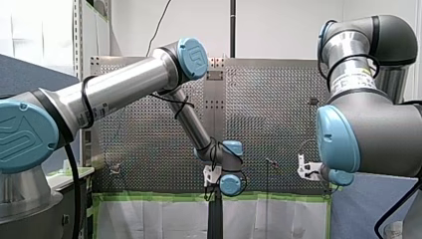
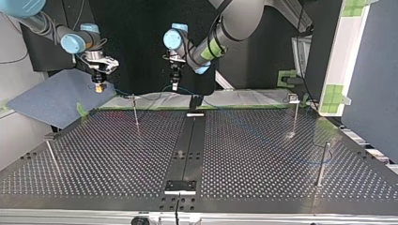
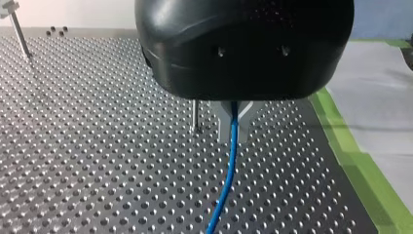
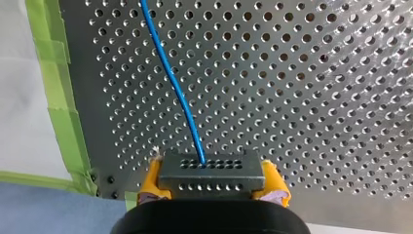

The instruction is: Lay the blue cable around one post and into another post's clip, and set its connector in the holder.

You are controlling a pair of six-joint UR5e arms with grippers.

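The one table (image 2: 117, 154) carries four posts. Two stand along its near edge: one post (image 2: 52, 157) toward the top view's left corner and one (image 2: 321, 164) toward the right. Between them a small bracket (image 2: 179, 186) sits on the dark centre strip (image 2: 187, 145). The other two stand nearer the far edge, a bare post (image 2: 135, 112) and a post topped with a clip (image 2: 293, 99). A dark fixture (image 2: 195, 103) sits at the strip's far end.

By the far edge hangs my left gripper (image 2: 174, 86). Its metal fingers (image 3: 221, 122) press on the one blue cable (image 3: 229, 165), which runs on over the perforated surface. Past the far left corner, over a blue mat (image 2: 51, 98), my right gripper (image 2: 99, 87) clamps the one connector (image 4: 212, 170) between yellow pads (image 4: 151, 178). The cable leaves the connector's top face.
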